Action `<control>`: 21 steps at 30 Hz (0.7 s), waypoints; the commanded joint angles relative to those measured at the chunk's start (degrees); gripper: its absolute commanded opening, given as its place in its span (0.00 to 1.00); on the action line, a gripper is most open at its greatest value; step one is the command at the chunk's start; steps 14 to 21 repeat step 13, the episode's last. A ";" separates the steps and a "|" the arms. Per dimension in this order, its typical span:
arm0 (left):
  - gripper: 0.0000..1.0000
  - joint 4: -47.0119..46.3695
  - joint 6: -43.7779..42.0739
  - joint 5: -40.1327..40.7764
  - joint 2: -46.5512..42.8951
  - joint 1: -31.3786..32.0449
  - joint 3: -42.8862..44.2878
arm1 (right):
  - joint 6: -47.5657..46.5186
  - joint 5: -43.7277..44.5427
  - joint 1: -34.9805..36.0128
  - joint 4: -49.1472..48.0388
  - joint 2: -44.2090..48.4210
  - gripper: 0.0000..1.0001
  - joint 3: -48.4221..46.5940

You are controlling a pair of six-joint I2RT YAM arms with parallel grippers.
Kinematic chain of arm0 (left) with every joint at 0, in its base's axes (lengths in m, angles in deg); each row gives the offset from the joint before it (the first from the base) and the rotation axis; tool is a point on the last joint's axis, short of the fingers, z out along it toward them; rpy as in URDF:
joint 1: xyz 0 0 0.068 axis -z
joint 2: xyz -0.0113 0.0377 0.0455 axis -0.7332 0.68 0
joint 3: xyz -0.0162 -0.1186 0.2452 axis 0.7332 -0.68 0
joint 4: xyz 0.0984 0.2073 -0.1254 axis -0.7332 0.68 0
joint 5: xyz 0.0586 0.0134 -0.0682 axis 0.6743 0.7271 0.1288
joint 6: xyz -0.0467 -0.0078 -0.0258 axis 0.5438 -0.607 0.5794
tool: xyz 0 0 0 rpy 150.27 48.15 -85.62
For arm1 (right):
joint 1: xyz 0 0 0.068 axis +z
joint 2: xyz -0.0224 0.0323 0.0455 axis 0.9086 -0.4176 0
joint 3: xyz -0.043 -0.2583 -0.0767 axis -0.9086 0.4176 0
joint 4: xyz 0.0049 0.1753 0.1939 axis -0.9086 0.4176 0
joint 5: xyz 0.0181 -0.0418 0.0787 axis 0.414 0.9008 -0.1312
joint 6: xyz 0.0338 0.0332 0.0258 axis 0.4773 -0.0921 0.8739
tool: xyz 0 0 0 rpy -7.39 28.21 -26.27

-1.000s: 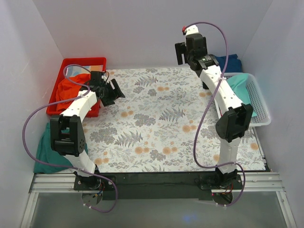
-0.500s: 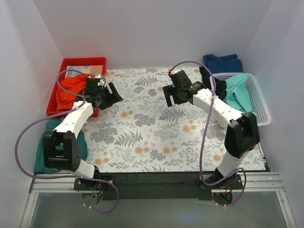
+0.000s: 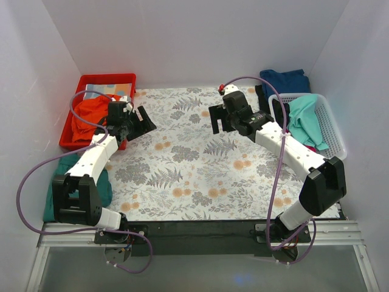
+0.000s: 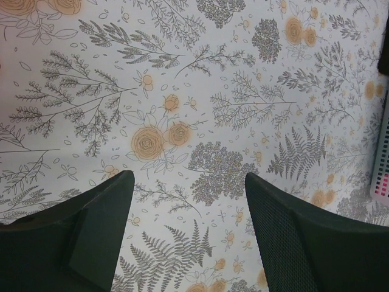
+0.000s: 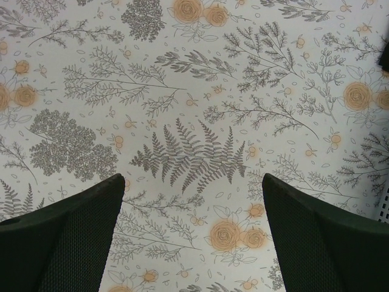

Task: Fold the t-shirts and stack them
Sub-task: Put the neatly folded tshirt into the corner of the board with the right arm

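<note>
Item: my left gripper (image 3: 146,123) and right gripper (image 3: 219,121), jaws apart, above table (image 3: 182,176) far half; red bin (image 3: 106,77) and white basket (image 3: 336,137) at side edges.

Two white arms with black joints
The left arm (image 3: 91,159) and right arm (image 3: 292,149) have white shells, boxy black joints and a looping purple cable (image 3: 24,182) each. The black fingers (image 5: 316,243) are finely meshed, and the right cable has a red tip (image 3: 221,87).

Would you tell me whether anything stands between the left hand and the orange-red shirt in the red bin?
Nothing visible does: the open left hand hovers by the red plastic bin, whose wall alone separates it from the orange-red cloth shirt.
</note>
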 commanded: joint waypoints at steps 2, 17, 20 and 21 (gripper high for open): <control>0.73 -0.86 -0.96 0.43 -3.27 0.37 -0.90 | -0.58 1.31 0.46 -3.08 0.83 0.98 0.10; 0.73 -1.04 -0.69 -0.36 -3.45 0.37 -1.25 | -2.52 0.96 0.73 -3.43 0.31 0.98 -0.87; 0.73 -1.04 -0.69 -0.36 -3.45 0.37 -1.25 | -2.52 0.96 0.73 -3.43 0.31 0.98 -0.87; 0.73 -1.04 -0.69 -0.36 -3.45 0.37 -1.25 | -2.52 0.96 0.73 -3.43 0.31 0.98 -0.87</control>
